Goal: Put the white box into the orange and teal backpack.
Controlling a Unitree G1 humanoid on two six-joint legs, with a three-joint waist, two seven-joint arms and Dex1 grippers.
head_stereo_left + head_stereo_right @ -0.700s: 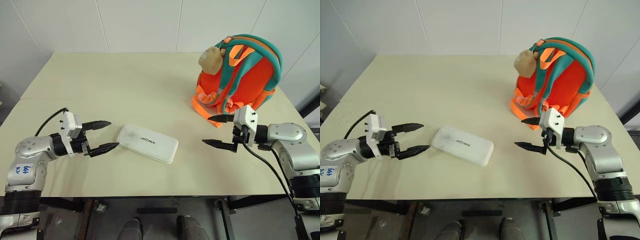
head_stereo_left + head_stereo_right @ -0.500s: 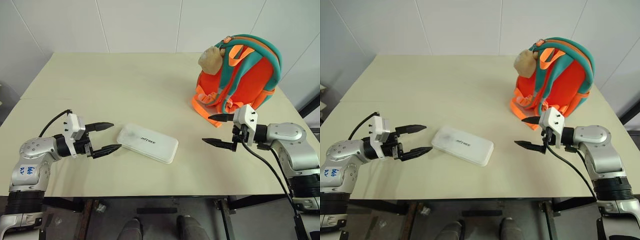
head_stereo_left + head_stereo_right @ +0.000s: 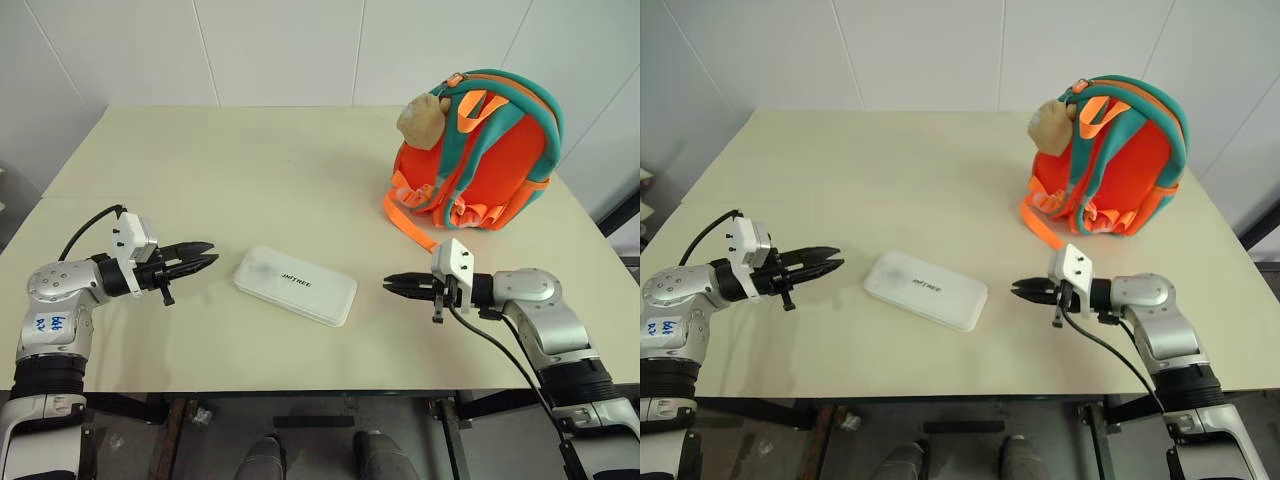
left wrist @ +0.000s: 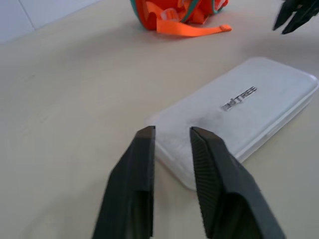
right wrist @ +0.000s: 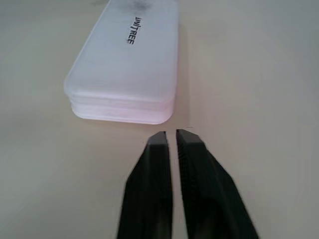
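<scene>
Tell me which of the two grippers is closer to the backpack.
The right gripper. It is on the white box's side toward the orange and teal backpack; the left gripper is on the opposite side.

Frosted, translucent plastic white box [image 3: 295,285] – matt table [image 3: 250,190] – soft cloth backpack [image 3: 480,150].

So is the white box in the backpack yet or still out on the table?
Out. The white box lies flat on the table, apart from the upright orange and teal backpack.

The white box [image 3: 295,285] lies flat on the table [image 3: 250,180] near its front edge, between the left gripper [image 3: 203,262] and right gripper [image 3: 392,283], while the orange and teal backpack [image 3: 485,150] stands upright towards the far right corner.
</scene>
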